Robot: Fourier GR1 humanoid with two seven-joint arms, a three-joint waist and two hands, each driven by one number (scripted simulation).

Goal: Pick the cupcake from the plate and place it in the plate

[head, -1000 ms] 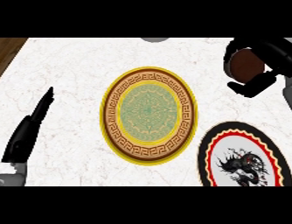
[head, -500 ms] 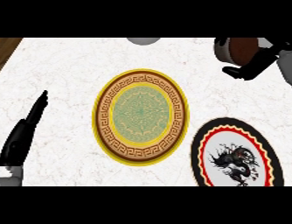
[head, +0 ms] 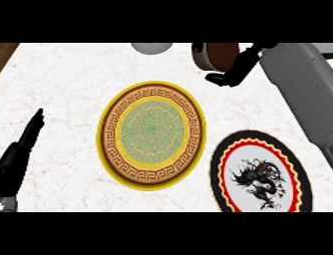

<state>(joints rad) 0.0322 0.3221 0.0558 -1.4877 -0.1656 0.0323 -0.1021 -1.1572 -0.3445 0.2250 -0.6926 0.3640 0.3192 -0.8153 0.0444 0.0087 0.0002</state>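
White marbled counter (head: pixel 66 74) fills the frame, with a strip of wooden floor at the upper left. At the lower left we find the left hand (head: pixel 13 164), fingers straight and pointing up the frame, resting and holding nothing. At centre lies the yellow-rimmed plate (head: pixel 152 133) with a green middle, bare. To its lower right, just beside it, lies the dragon plate (head: pixel 261 177), also bare. A grey round object (head: pixel 152 47) shows at the top edge.

At the upper right, the right hand (head: pixel 232 67) has its fingers curled round a brown object, which we take to be the cupcake (head: pixel 220 54), though the fingers cover much of it. The grey forearm runs from the right edge up to it.

We judge the carry step to be in hand. The next move calls for bringing the cupcake down-frame over the target plate, lowering it upright, then releasing it.
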